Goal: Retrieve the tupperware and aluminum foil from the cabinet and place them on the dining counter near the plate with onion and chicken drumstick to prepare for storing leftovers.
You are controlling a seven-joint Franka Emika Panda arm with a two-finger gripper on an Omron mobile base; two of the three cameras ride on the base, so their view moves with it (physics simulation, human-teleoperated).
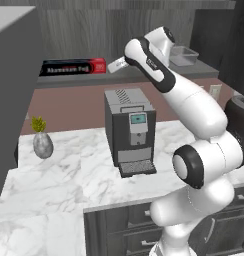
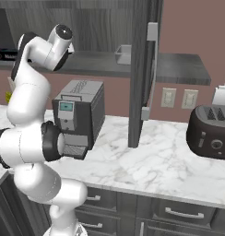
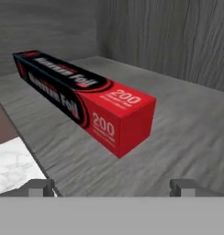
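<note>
Left base view: the aluminum foil (image 1: pixel 74 67) lies flat on the shelf of the open cabinet (image 1: pixel 84 30), lengthwise along the front edge, red end toward the arm; the gripper (image 1: pixel 117 64) sits just beside that red end, not touching. The tupperware (image 1: pixel 183 55) rests further along the same shelf, on the arm's other side. Right base view: the tupperware (image 2: pixel 123 54) stands on the shelf near the door edge, well apart from the hand. Hand view: the gripper (image 3: pixel 112 187) has its fingers spread wide with nothing between them; the aluminum foil (image 3: pixel 86 98) lies ahead, angled away, red end nearest. Judgement: carton is light, stiff, smooth-sided; best pinched across its narrow width near mid-length to avoid tipping.
</note>
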